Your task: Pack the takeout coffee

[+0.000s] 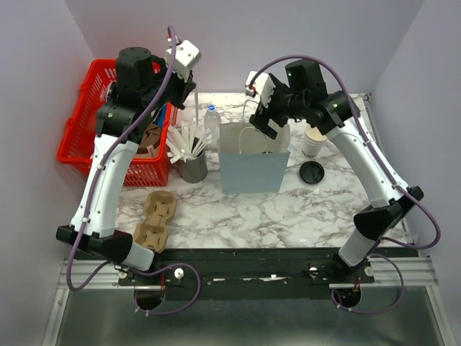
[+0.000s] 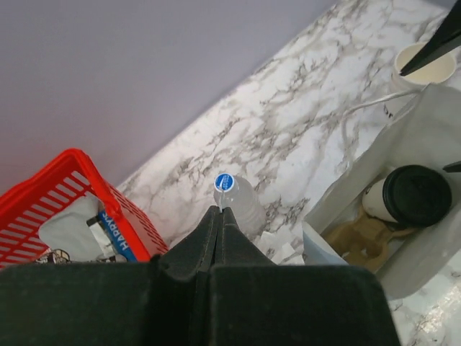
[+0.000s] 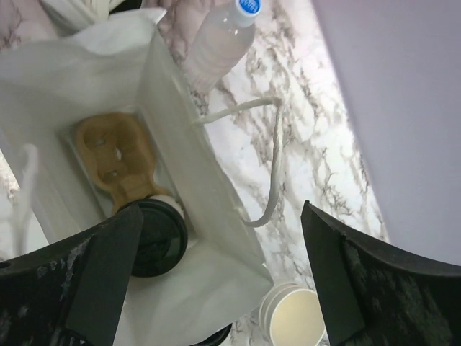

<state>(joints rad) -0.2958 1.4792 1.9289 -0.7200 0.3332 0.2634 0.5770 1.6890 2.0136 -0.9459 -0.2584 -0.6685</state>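
Reading left to right: a blue packet [image 2: 115, 234] in the red basket [image 2: 36, 176] shows white letters starting "HAPP"; the left pincer [image 2: 220, 210] is pressed together, raised near the water bottle [image 2: 245, 205]. One lidded coffee cup [image 2: 416, 194] sits inside the paper bag [image 1: 248, 169] under the spread right pincer [image 3: 221, 209]; an unlidded cup [image 1: 314, 140] and loose lid [image 1: 312, 171] rest on the surface [image 1: 288, 209] beside it. Light, thin paper likely crushes: grip mid-wall, gently.
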